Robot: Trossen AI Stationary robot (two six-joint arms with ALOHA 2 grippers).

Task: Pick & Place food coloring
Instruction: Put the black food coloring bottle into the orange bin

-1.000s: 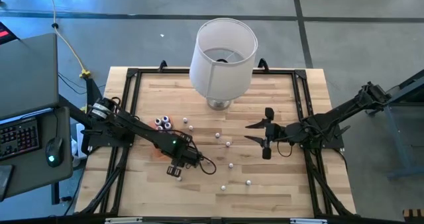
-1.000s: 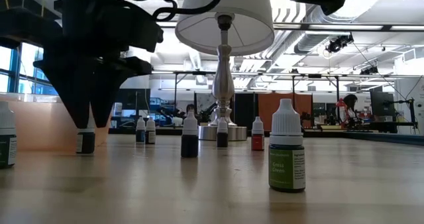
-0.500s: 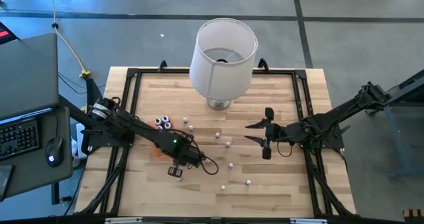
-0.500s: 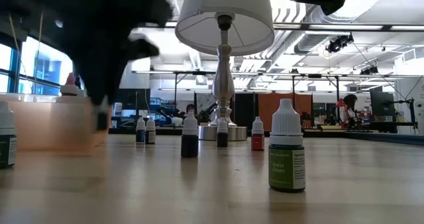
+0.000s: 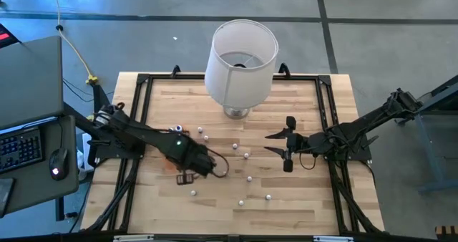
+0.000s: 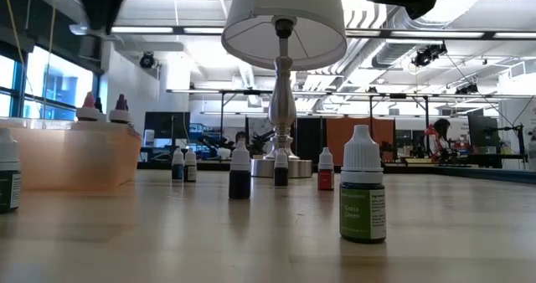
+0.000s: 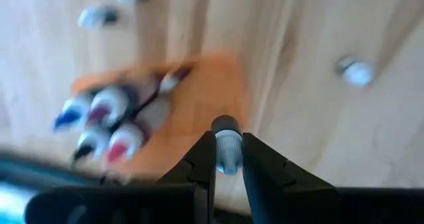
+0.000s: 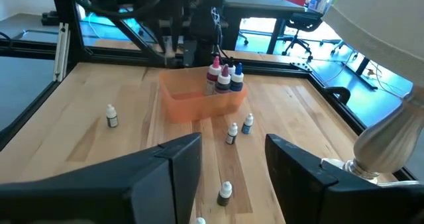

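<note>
I'm looking at a pale wood table with a black frame along its edges. A lamp stands at the middle of the far edge. An orange tray sits toward the left edge. Small bottles lie scattered over the middle, and a few more, like this bottle, stand nearer the front edge.

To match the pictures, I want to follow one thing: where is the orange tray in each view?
High view: orange tray, left of centre, mostly under the left arm.
Low view: far left.
Left wrist view: centre, behind the food coloring bottle in the left gripper.
Right wrist view: centre.
Shared landmark: the coloured-top bottles standing in it.
</note>
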